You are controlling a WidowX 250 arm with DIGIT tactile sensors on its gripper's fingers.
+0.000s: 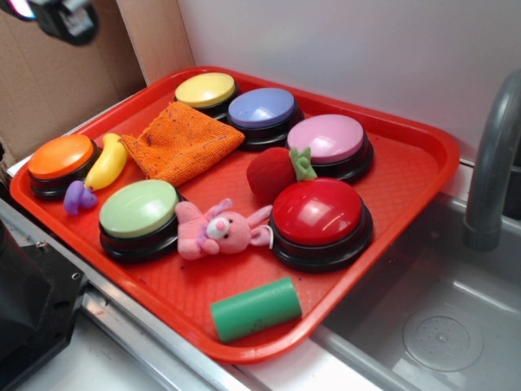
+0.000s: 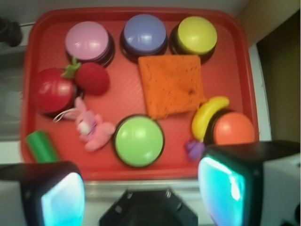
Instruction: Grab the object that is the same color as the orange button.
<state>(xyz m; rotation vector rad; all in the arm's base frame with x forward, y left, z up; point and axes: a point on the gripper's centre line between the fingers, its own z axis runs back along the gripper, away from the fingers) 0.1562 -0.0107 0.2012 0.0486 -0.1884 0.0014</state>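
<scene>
Not started yet: gripper [image 2: 141, 193] up high, wide open, holding nothing
Orange cloth [image 2: 171, 84] flat on red tray [image 2: 235, 155], beside orange button [image 2: 233, 128]; still to reach down and grab

Six buttons [image 1: 317, 213], five toys [image 1: 218, 229], one cloth [image 1: 183, 142]

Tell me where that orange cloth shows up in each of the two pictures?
Exterior: the orange cloth lies left of centre on the red tray, in front of the yellow button.
Wrist: the cloth sits right of centre, below the yellow button.
Shared landmark: the yellow button, touching the cloth's corner.
</scene>
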